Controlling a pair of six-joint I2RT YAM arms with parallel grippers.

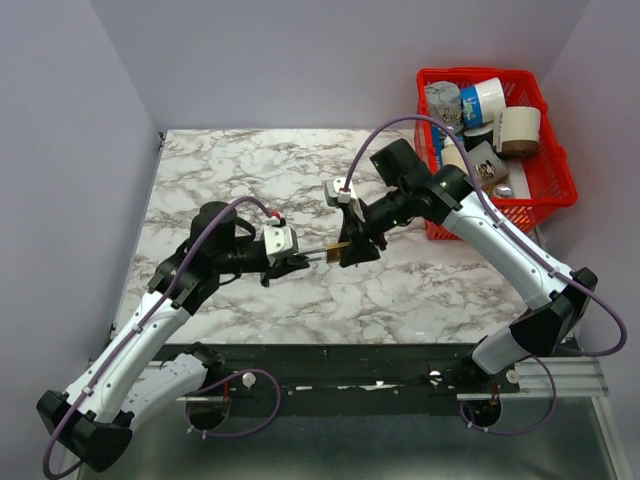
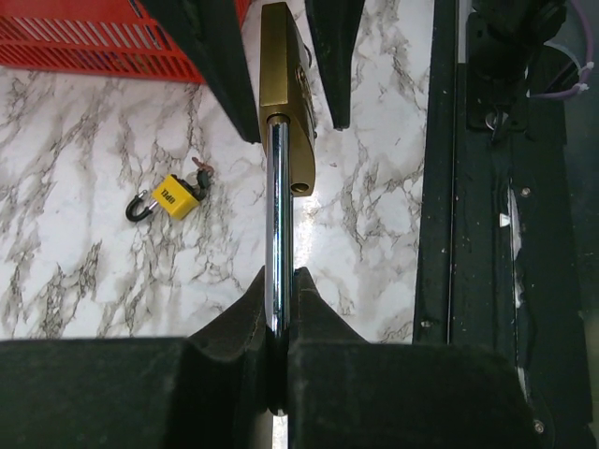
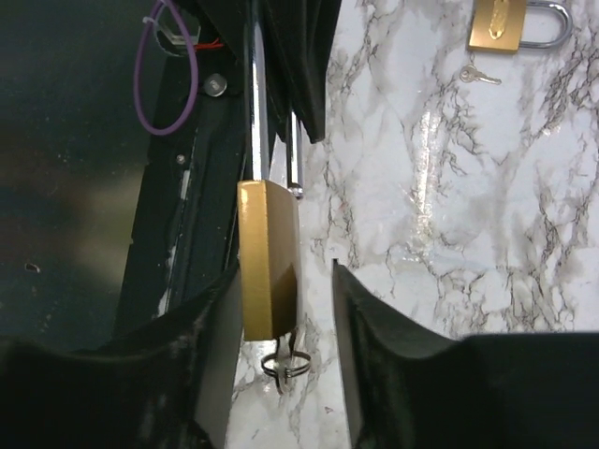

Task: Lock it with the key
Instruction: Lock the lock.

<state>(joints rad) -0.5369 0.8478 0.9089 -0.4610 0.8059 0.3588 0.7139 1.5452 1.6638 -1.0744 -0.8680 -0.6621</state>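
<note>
Padlock (image 3: 269, 257), brass, in the air between both grippers: left gripper (image 2: 279, 281) clamped tight on its steel shackle (image 2: 276, 224); right gripper (image 3: 285, 281) straddling the body, jaws part-open, one finger touching, a gap at the other. Wire ring (image 3: 285, 363) hangs at the body's end between the right fingers. Farther out: yellow padlock (image 2: 173, 196), second brass padlock (image 3: 510, 23) and small key (image 3: 477, 77) lying on the marble table (image 1: 250, 170)

**Bystanders on the marble**

A red basket (image 1: 478, 73) stands at the far right corner of the marble table (image 1: 230, 170), packed with paper cups (image 1: 483, 100) and a brown-cored roll (image 1: 520, 130). A small yellow padlock (image 2: 176, 195) lies flat on the marble. Elsewhere a spare brass padlock (image 3: 498, 25) lies with a loose small key (image 3: 475, 76) just beside it.
</note>
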